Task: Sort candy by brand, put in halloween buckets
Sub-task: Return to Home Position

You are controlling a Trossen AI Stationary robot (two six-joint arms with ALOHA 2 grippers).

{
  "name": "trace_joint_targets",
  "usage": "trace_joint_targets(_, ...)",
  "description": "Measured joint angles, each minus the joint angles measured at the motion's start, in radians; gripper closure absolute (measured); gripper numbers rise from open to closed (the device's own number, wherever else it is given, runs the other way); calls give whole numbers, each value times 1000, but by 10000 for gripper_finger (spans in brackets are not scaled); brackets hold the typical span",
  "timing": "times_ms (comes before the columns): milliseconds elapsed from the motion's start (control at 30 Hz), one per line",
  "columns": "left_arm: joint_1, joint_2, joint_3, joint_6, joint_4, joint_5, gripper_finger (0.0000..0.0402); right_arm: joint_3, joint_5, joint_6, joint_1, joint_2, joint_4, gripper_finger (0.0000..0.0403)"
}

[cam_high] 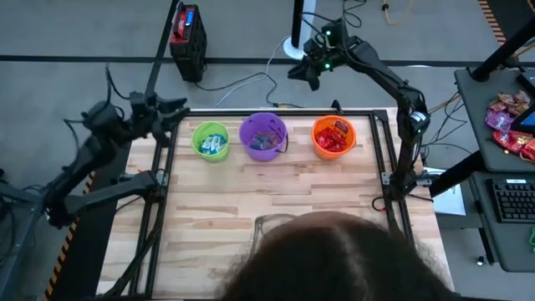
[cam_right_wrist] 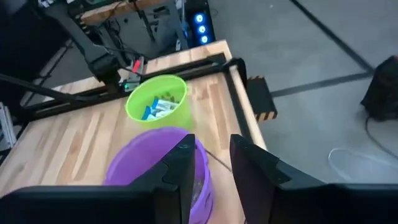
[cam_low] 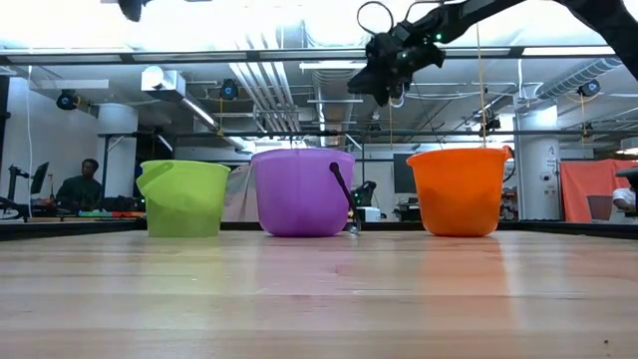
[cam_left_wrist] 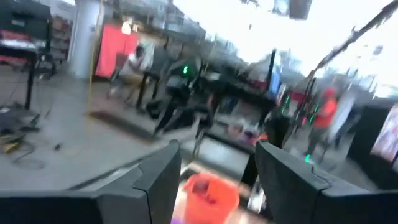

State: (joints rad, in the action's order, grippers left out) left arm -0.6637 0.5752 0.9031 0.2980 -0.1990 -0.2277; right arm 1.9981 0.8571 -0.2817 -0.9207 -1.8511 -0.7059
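The wooden worktop (cam_high: 276,209) carries three pails in a row along its far edge, and a person's dark-haired head (cam_high: 334,255) leans in over the near edge. The left arm sits off the worktop's left side, its left hand (cam_left_wrist: 217,149) raised by the far left corner with fingers (cam_left_wrist: 163,174) partly open and nothing between them. The right arm reaches past the far right corner, and its right hand (cam_right_wrist: 208,149) hangs high above the row, just beyond the purple and orange pails. Its fingers (cam_right_wrist: 181,163) are a narrow gap apart and grip nothing. The green bucket (cam_high: 211,140) stands on the left and holds blue-and-white candy (cam_right_wrist: 158,107). The purple bucket (cam_high: 264,136) in the middle holds bluish pieces (cam_high: 264,140), with its dark handle (cam_low: 340,195) hanging down one side. The orange bucket (cam_high: 334,137) on the right holds red-wrapped candy (cam_high: 336,135).
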Motion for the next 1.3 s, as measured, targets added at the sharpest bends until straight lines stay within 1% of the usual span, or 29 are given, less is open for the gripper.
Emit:
trace_joint_targets(67,0,-34,-127,52,154,-5,212,-25,10,6,0,-2,21,309)
trace_joint_targets(133,-1,-59,-235,97,300,-43,212,-40,35,8,0,-3,53,306)
trace_joint_targets(200,-1,-85,-312,88,421,-80,212,-49,44,17,7,1,79,304)
trace_joint_targets(267,-2,-122,-368,62,470,-80,212,-64,44,31,25,6,105,302)
trace_joint_targets(400,-4,-211,-488,57,467,-82,212,-118,44,81,96,30,180,306)
trace_joint_targets(467,-4,-267,-552,60,513,-114,212,-153,43,86,144,56,200,309)
trace_joint_targets(567,-4,-350,-644,92,650,-190,212,-225,22,85,229,113,232,313)
trace_joint_targets(633,-4,-398,-701,118,721,-228,212,-280,-41,107,293,155,264,315)
trace_joint_targets(733,-4,-464,-770,145,768,-282,212,-386,-162,172,394,229,388,317)
trace_joint_targets(867,-4,-536,-847,144,774,-321,212,-579,-301,264,537,343,696,314)
trace_joint_targets(967,-4,-576,-892,117,811,-351,212,-737,-466,281,647,404,929,311)
trace_joint_targets(1067,-3,-564,-886,81,773,-394,212,-884,-592,281,742,434,1145,310)
trace_joint_targets(1133,-3,-550,-883,79,766,-392,212,-978,-622,264,793,439,1306,312)
trace_joint_targets(1200,-3,-537,-882,78,762,-387,212,-1056,-622,257,836,432,1418,315)
trace_joint_targets(1233,-3,-532,-882,78,761,-387,212,-1084,-622,259,857,429,1437,317)
trace_joint_targets(1300,-4,-521,-882,78,760,-386,212,-1136,-620,264,889,424,1420,320)
